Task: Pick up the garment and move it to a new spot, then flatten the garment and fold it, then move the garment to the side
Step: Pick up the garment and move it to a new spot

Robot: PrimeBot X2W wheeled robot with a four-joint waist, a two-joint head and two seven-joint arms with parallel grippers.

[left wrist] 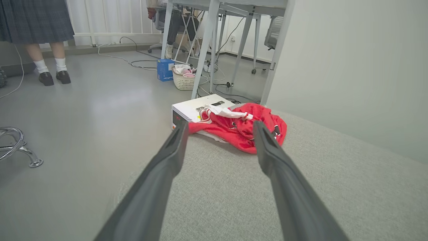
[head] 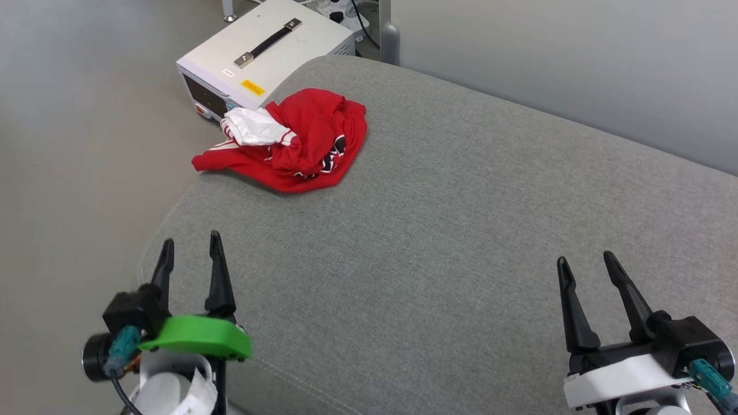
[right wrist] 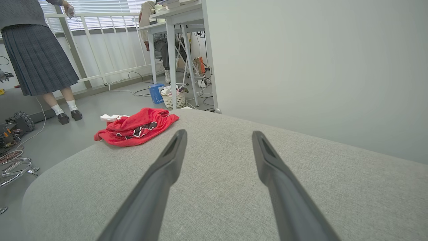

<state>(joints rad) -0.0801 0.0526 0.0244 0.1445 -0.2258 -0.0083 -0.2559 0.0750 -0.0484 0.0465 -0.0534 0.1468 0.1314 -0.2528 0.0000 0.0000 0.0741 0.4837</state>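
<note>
Lower left of the head view: left tool [head: 191, 237], dark fingers spread wide, pinching nothing, tips pointing up the frame over the near rounded corner of the grey padded bench [head: 461, 230]. Lower right: right tool [head: 585, 257], likewise spread wide and empty, over bare grey cloth. Contact between fingers and bench cloth: none. Upper left of centre, at the bench's far left edge: red shirt [head: 314, 144], crumpled into a loose heap, well apart from both tools, nearer the left one. Long axis roughly across the frame, tilted from lower left up to upper right, with a thin red tail stretched out leftward along the bench's edge and the bulk bunched at the right. White sleeve [head: 253, 127] wadded on the heap's upper left, toward the white box [head: 271, 46] on the floor just beyond the bench. Scraps of black, white-edged lettering in the folds at the heap's lower right, unreadable. Neck and hem lost in the folds. In the left wrist view, shirt straight ahead, framed between the two fingers; in the right wrist view, left of the fingers at mid-height. Farther back on the grey floor: a person's legs [left wrist: 50, 63] under a dark pleated skirt, in white socks and black shoes, plus a white basket [left wrist: 183, 82] beside a blue box [left wrist: 165, 69].
</note>
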